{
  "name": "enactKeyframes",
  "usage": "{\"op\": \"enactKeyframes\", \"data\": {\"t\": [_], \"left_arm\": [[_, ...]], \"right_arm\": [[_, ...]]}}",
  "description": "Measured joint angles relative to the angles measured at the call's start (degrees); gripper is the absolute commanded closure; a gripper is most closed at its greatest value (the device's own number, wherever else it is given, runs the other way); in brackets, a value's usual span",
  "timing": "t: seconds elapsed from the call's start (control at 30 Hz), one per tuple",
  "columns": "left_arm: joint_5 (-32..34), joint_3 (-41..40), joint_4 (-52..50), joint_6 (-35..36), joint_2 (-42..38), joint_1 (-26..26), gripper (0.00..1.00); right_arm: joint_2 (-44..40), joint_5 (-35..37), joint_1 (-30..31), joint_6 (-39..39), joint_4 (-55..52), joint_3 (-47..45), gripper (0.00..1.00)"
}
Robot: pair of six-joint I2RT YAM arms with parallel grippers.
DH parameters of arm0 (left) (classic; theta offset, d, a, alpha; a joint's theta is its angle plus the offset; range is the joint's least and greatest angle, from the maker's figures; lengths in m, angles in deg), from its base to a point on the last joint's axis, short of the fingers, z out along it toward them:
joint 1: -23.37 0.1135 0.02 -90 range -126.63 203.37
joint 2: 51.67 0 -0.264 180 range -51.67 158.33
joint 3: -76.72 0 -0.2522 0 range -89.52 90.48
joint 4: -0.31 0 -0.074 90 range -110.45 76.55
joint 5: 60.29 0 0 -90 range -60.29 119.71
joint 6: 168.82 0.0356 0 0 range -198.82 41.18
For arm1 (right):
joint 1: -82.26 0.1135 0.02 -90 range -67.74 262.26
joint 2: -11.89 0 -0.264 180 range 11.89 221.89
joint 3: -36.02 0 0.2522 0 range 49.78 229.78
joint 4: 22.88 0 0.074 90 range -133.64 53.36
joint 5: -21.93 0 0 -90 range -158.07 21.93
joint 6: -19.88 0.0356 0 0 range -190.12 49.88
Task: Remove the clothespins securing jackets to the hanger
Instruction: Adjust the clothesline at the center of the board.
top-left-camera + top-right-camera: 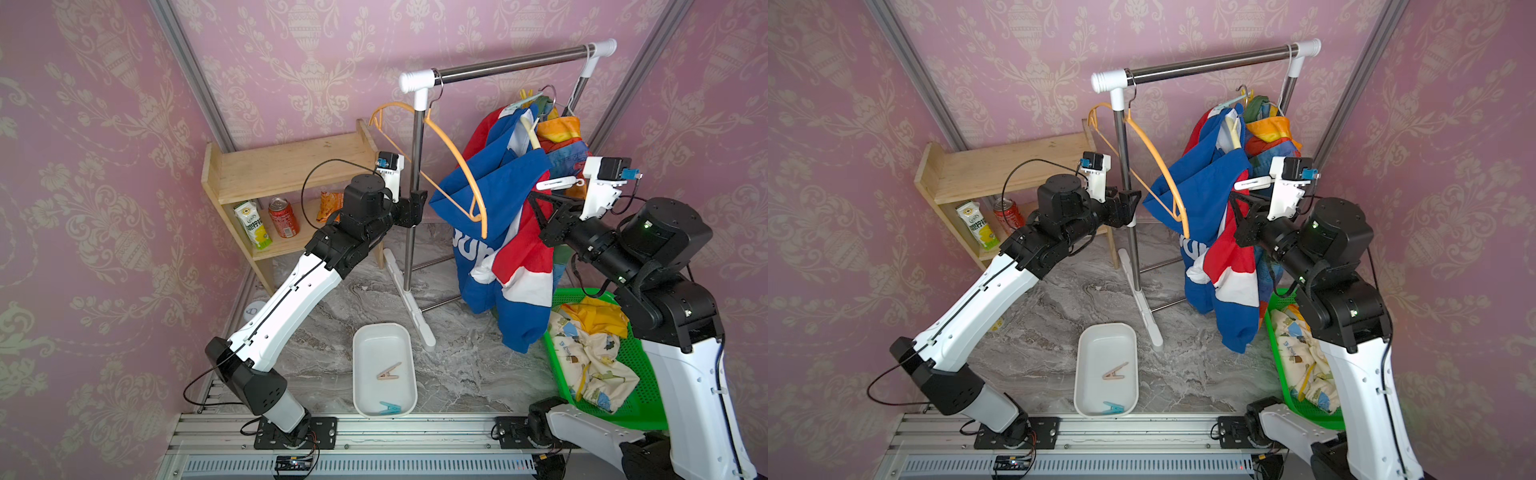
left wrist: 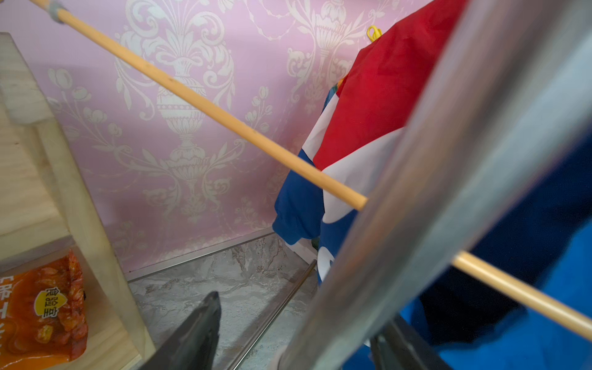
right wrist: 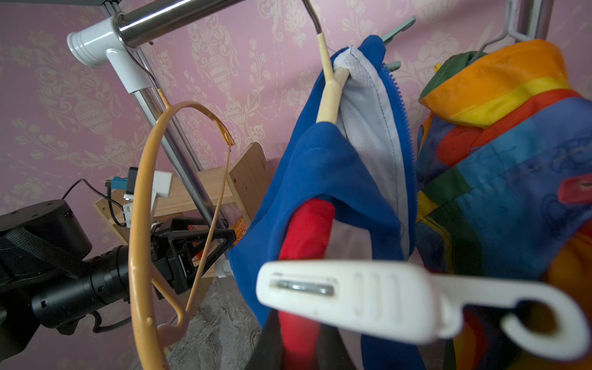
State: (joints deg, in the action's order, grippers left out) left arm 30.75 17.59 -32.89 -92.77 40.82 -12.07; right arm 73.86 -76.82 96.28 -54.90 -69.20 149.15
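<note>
The right tool [image 1: 540,201] is clenched on red jacket cloth, just below a white clothespin [image 1: 557,183]. The clip is smooth moulded plastic with ridged grips, a flat metal spring and a hooked tail. In the wrist view it lies crosswise over the tool's tips.

Just beyond those tips hangs the blue, red and white jacket [image 1: 498,249]. It is thin and glossy, with a white mesh lining and a blue zip, and it slumps off one arm of a cream hanger [image 3: 330,93]. On the far side of it from the left tool hangs the rainbow patchwork jacket [image 3: 512,160]. A red clothespin [image 3: 576,189] is clipped to its cloth. A yellow clothespin [image 2: 374,32] shows above the red shoulder.

The left tool [image 1: 419,203] is released. Its black jaws stand apart on either side of the rack's upright steel pole [image 1: 411,257], with a gap showing beside one finger. An empty orange hanger [image 1: 457,166] of curved shiny plastic hangs from the rail [image 1: 511,62] next to this tool. Its thin straight bar crosses just ahead of the jaws.

Low down between the two arms, on the grey marbled worktop [image 1: 465,374], sits a white tray [image 1: 382,349] with rounded corners. It holds a beige-pink clothespin [image 1: 389,372] and a teal clothespin [image 1: 390,408], lying apart. Under the right arm, a green mesh basket [image 1: 623,417] holds the crumpled yellow dinosaur jacket [image 1: 594,357].
</note>
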Motion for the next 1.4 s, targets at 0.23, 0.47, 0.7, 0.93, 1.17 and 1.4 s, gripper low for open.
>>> {"op": "enactKeyframes", "data": {"t": [0.23,0.47,0.7,0.93,1.17,1.4], "left_arm": [[1.55,9.81,-1.07,1.20,8.20,0.02,0.55],[2.60,30.12,-5.68,2.49,21.49,0.04,0.60],[4.44,48.89,-11.47,4.90,32.98,0.35,0.57],[7.45,50.80,-14.73,6.25,34.47,1.81,0.36],[9.75,50.80,-18.18,9.57,34.47,2.27,0.01],[14.16,49.42,-20.65,12.46,32.61,1.16,0.01]], "right_arm": [[-1.31,0.35,0.00,1.14,-0.44,-2.16,1.00],[-2.19,1.07,0.00,1.18,-1.29,-2.86,1.00],[-3.82,1.73,0.00,1.18,-3.41,-3.74,1.00],[-5.99,1.70,0.00,1.62,-4.50,-5.42,1.00],[-8.57,1.66,0.00,3.15,-6.19,-8.11,1.00],[-11.13,1.03,0.00,4.57,-8.09,-9.11,1.00]]}}
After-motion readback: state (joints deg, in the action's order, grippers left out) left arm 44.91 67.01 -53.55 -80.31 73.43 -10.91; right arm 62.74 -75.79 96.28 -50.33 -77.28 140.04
